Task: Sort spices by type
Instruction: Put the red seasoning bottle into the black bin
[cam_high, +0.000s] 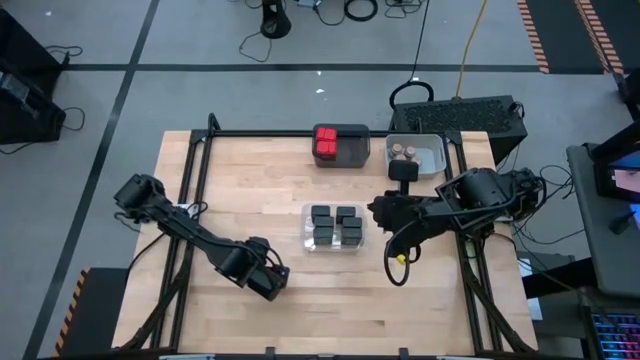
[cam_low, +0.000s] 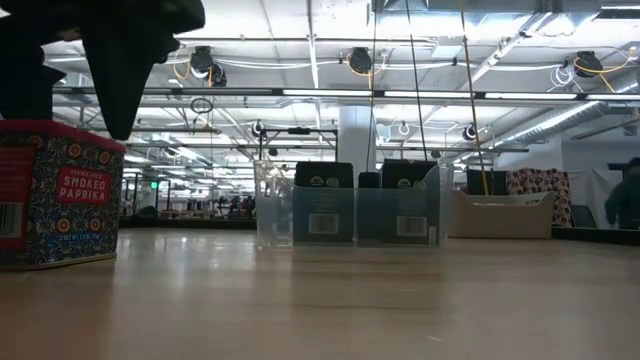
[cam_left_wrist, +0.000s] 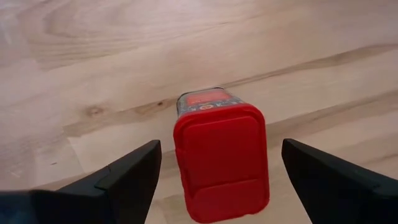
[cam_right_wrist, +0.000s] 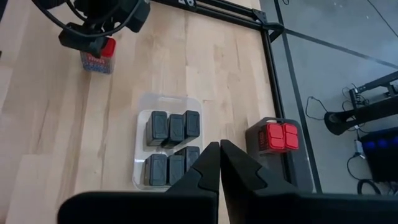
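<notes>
The clear bin (cam_high: 334, 228) sits near the middle of the wooden surface (cam_high: 250, 190) and serves as the landmark. It holds six black boxes (cam_high: 336, 225), standing upright in two rows of three. Behind it, at the far edge of the surface, a dark grey bin (cam_high: 341, 146) holds two red-topped boxes (cam_high: 327, 144) pressed side by side at one end. Beside that one, farther to the right, a light grey bin (cam_high: 417, 153) holds two small round tan-lidded jars (cam_high: 402, 152).

To the left of the clear bin and nearer the front edge, the left tool (cam_high: 272, 284) hangs over a single red-topped paprika box (cam_left_wrist: 219, 158) that stands upright on the bare surface. Its fingers are spread wide on either side of the box, not touching it.

The right tool (cam_high: 378, 211) hovers just to the right of the clear bin, its fingers pressed together with nothing between them.
</notes>
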